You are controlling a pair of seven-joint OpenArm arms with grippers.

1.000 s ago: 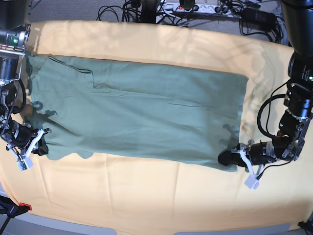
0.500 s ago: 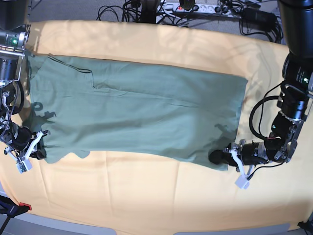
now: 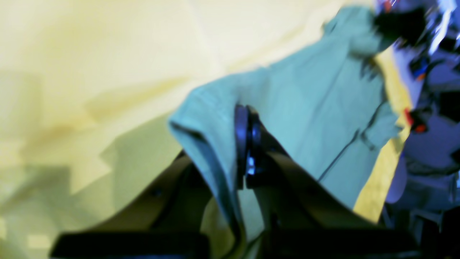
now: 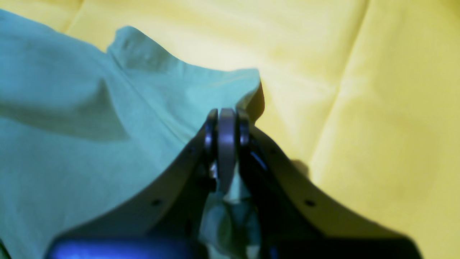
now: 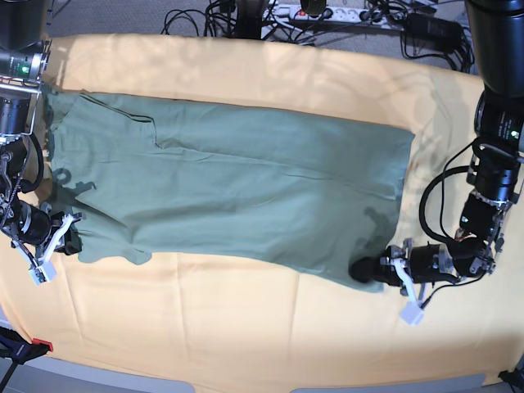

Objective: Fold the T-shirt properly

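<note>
Left gripper (image 5: 360, 268): jaws clenched on the near corner of the T-shirt (image 5: 237, 192) at the base view's right; in the left wrist view (image 3: 247, 144) the pads meet with a fold of green fabric draped over and beside them, that view blurred. Right gripper (image 5: 72, 237): jaws likewise clenched on the T-shirt's near corner at the base view's left; in the right wrist view (image 4: 226, 138) a pinch of fabric (image 4: 107, 108) sits between the closed pads and bunches below them. T-shirt: sage green, plain, spread flat and lengthwise across the middle of the table, near edge running between the two grippers, slightly wavy at the left end. Yellow-orange cloth (image 5: 246, 327): covers the table beneath the shirt, bare on all sides of it, creased in places. Cables and power strip (image 5: 327, 12): beyond the far edge of the table.
</note>
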